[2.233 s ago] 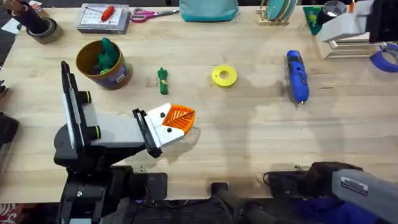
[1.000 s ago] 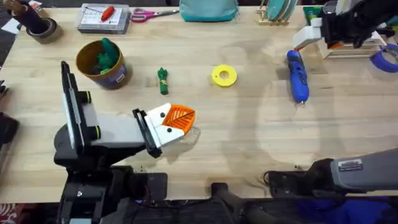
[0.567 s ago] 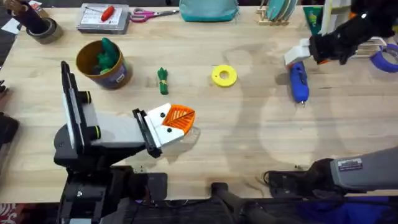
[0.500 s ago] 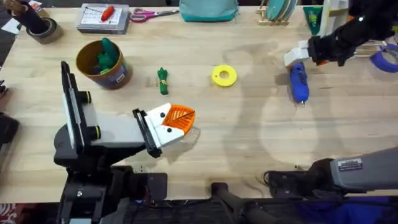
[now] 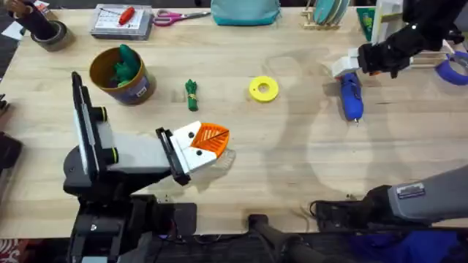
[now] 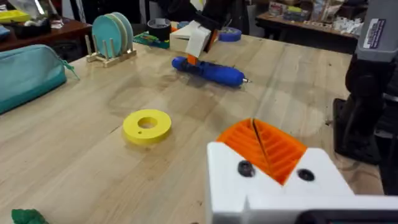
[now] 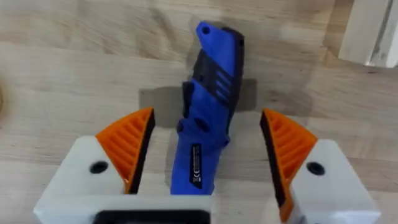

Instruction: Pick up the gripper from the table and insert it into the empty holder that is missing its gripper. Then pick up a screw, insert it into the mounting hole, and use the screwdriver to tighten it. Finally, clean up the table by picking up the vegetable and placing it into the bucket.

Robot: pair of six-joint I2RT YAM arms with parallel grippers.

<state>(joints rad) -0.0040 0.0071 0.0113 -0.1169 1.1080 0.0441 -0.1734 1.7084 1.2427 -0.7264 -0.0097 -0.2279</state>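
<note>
1. Plainly at the tool-fetching step: finds the right gripper [image 5: 349,69] poised over the screwdriver [image 5: 351,95] at the far right of the table [image 5: 292,168]
2. Shows, from the right wrist, jaws released and spread wide, with one orange pad [image 7: 134,146] on each side of the blue body [image 7: 211,118]; cannot tell whether either pad touches it, and grips nothing yet
3. Lays the tool's long axis from the far edge toward the near edge, thin metal tip pointing near; runs that axis straight down the gap between the fingers, so closing would squeeze across the narrow width, which looks like the right way to take it
4. Sets the jaws over the fat far end rather than the middle; probably calls for a short drop before closing
5. Puts the right arm much nearer the tool; keeps the left gripper [image 5: 212,139] low near the front left, well apart from it
6. Presents, from the left wrist, that gripper's ribbed orange faces [image 6: 264,146] pressed together with only a dark seam between, nothing visibly held
7. Counts one screwdriver, one loose vegetable [image 5: 191,95] lying on the wood, one bucket [image 5: 135,91] just left of it with green pieces already inside, one flat yellow ring [image 5: 264,89] between vegetable and tool
8. Leaves the tightening and the clean-up undone, judging by the vegetable outside the bucket
</note>
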